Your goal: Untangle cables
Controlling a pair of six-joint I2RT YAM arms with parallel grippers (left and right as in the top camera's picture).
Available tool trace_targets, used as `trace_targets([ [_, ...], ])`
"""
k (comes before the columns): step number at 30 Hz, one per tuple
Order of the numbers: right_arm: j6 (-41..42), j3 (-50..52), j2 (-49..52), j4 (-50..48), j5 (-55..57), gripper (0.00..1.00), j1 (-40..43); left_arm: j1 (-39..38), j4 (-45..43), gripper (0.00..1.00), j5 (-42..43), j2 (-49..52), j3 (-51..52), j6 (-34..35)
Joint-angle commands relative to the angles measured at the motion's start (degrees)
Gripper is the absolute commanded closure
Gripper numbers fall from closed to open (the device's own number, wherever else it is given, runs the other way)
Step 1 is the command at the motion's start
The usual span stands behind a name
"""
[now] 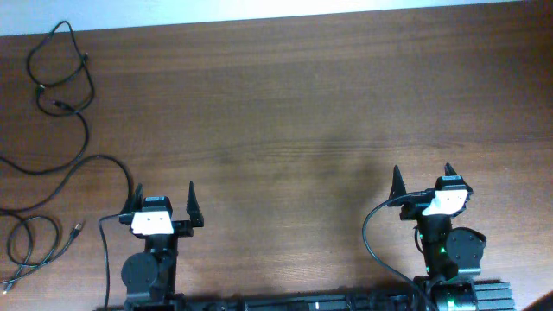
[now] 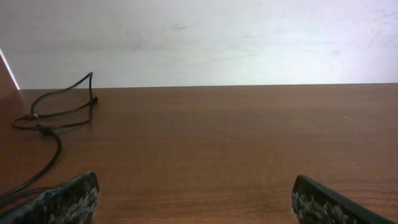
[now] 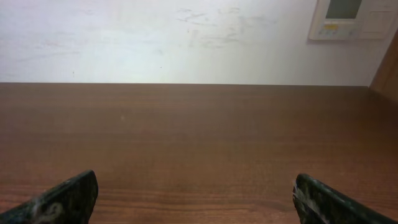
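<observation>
Brown wood-grain table (image 1: 285,104) runs to a pale wall (image 2: 249,37), and we note a white panel (image 3: 348,18) mounted on the wall at the right. Black cables (image 1: 88,130) lie looped on the table's left side. One strand curves in near the left fingers (image 1: 194,207). All are well apart from the right fingers (image 1: 398,186). Both pairs stand wide, holding nothing.

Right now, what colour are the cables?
The cables are black; the overhead view shows them best.
</observation>
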State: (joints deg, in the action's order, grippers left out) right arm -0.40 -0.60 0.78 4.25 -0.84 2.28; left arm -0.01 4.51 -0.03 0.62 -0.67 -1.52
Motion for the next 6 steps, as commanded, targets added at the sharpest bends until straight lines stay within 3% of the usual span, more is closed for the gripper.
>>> trace_targets([
  [1, 0.3, 0.3, -0.6, 0.3, 1.1, 0.01, -0.4, 0.3, 0.3, 0.01, 0.0, -0.3, 0.1, -0.7],
  [6, 0.3, 0.3, -0.6, 0.3, 1.1, 0.01, -0.4, 0.3, 0.3, 0.01, 0.0, -0.3, 0.1, -0.7],
])
